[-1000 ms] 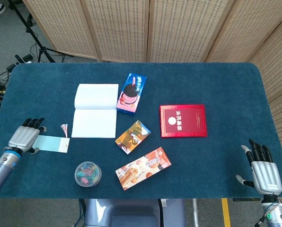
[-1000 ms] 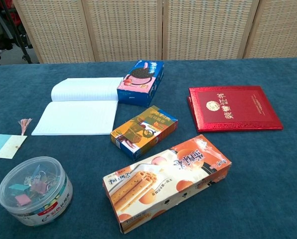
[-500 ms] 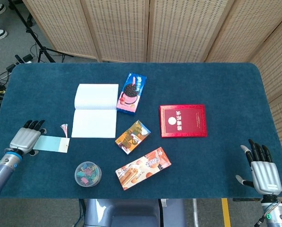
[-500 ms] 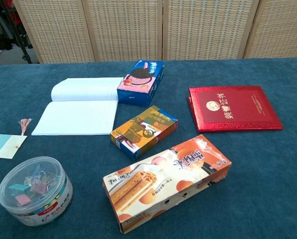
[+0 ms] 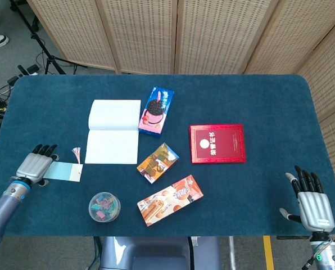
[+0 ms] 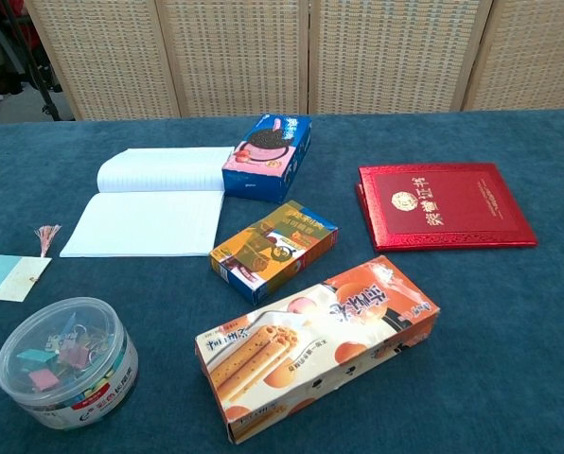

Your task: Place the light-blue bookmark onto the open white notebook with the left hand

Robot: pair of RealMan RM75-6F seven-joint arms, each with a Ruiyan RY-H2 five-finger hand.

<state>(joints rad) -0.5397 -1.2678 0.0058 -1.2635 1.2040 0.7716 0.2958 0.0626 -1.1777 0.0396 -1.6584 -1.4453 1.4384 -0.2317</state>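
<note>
Bookmark [image 5: 63, 171] lies flat on the desk [image 5: 257, 101] at the notebook's [image 5: 112, 132] 8 o'clock, the left robot hand [image 5: 35, 167] released, fingers spread over its end; thin card may slide instead of lifting.

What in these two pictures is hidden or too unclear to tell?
- Left hand: in the head view it covers the light-blue bookmark's left end, so any grip is unclear.
- Chest view: the frame's left edge cuts off the bookmark; neither hand shows clearly.
- Clip tub: contents too jumbled to count.
- Red booklet: gold lettering too small to read.
</note>
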